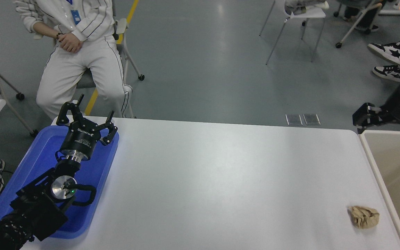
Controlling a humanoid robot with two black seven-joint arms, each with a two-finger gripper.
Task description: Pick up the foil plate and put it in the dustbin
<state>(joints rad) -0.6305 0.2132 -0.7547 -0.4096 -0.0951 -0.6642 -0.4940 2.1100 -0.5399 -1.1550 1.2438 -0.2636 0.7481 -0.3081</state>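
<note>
The foil plate is out of view; no silver tray shows on the table or in the visible part of the bin. The dustbin [367, 143], beige with a pale rounded rim and tan inside, stands at the table's right end and is cut off by the picture's edge. My right gripper [361, 118] comes in from the right edge and hovers over the bin's far left corner, with nothing seen in it. My left gripper [86, 117] is parked open over the blue tray at the lower left.
A crumpled brown paper wad [364, 216] lies near the table's front right, beside the bin. A flat blue tray [36, 163] sits on the left end under the left arm. A person [78, 52] sits beyond the far left corner.
</note>
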